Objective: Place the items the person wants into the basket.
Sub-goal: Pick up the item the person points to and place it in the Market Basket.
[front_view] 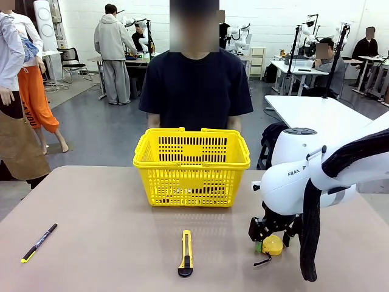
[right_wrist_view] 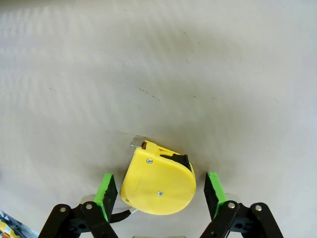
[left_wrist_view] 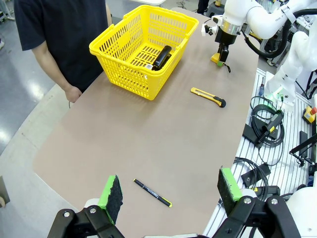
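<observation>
Yellow-and-black utility knife lies nearest in the front view, on the worktop near centre. Thin pen at near left. Right claw is down at near right, straddling the yellow tape measure, its black strap trailing toward the near edge. Yellow basket sits far centre, just in front of the person in the dark T-shirt.

Left wrist view: left claw hangs well above the worktop, jaws spread wide, nothing between them. Pen lies below it. Black stapler rests inside the basket; whether the marker is in there too I cannot tell. Person's hand hangs at the table edge beside the basket, apart from it.

Right wrist view: tape measure lies flat between the green pads. One pad sits just beside the case, the other stands off with a visible gap. Jaws part closed, no firm grip yet.

Risks, as judgement: the rounded case could roll or squirt out if the pads meet it off centre. Uneven contact may shove it sideways first. Dangling strap could snag the basket rim during the carry. Knife is too far off to be nudged on lift.
</observation>
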